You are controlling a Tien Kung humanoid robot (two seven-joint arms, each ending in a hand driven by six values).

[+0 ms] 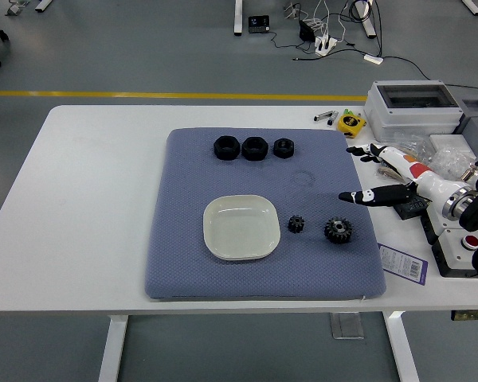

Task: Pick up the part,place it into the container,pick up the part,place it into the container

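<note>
Your right hand point(374, 179), fingers spread, is hovering at the gear's point(338, 231) one o'clock; stiff, toothed, so pinch its rim.

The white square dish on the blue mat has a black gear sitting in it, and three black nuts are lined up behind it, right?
Not quite. The white square dish on the blue mat is empty; both black gears lie on the mat to its right. The three black nuts are lined up behind it, as the head view shows.
</note>
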